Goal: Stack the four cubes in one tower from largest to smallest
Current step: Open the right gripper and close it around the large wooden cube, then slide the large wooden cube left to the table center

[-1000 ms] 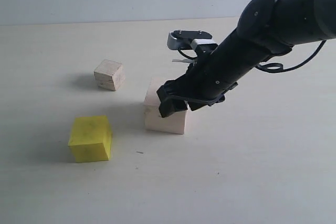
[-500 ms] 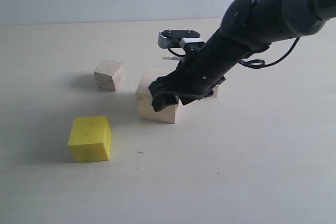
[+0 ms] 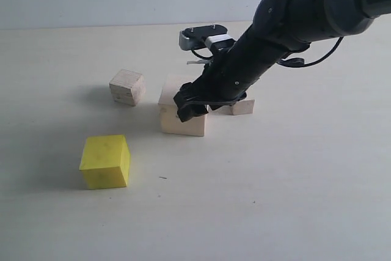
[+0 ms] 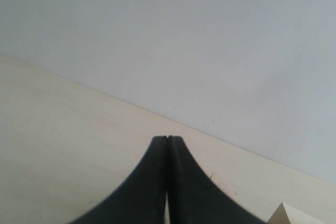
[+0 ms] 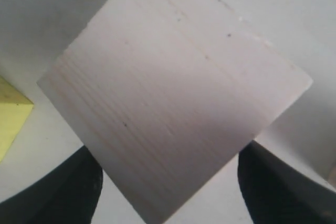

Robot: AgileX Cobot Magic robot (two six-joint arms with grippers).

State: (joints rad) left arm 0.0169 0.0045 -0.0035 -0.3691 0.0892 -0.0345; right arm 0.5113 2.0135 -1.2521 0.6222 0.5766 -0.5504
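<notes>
The right tool (image 3: 190,109) grips the large pale wood cube (image 3: 174,124) with its jaws spread wide, near the middle of the tabletop (image 3: 281,181). From that cube, the grainy wood cube (image 3: 127,87) sits at 10 o'clock, the yellow cube (image 3: 105,161) at 8 o'clock, and the tiny cube (image 3: 243,107) at 3 o'clock, partly behind the arm. The left tool (image 4: 167,140) is closed on nothing.

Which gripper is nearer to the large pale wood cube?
Right. The right gripper straddles the large pale wood cube; the left gripper is shut, outside the exterior view.
</notes>
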